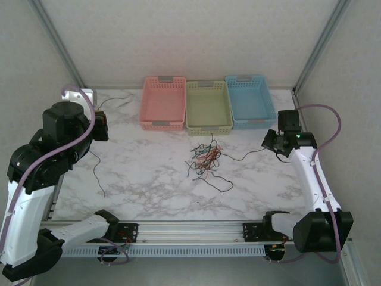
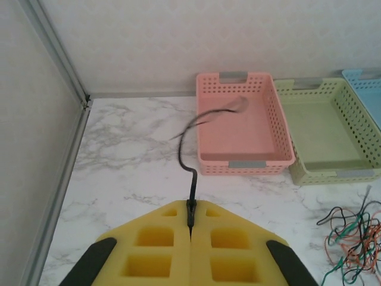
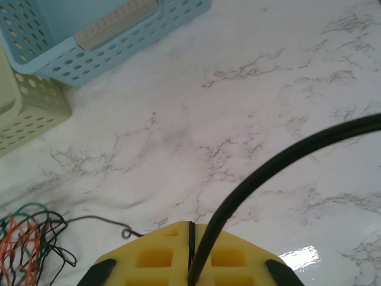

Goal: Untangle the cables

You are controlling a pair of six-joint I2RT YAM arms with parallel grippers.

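- Your left pincer [image 2: 190, 210] pinches a black cable [image 2: 181, 149] that trails toward the pink basket [image 2: 244, 164]; carry it clear over the rim before letting go.
- Your right pincer [image 3: 191, 227] clamps a second black cable [image 3: 268, 164]; the tangle [image 1: 205, 158] lies on the desk [image 1: 149, 185], so draw away slowly.

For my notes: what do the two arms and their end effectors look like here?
The left arm and right arm have white links and black joints, each trailed by a lilac hose. A small green light glows near the right wrist. The left end effector and right end effector have yellow fingers with rectangular recesses and black outer edges.
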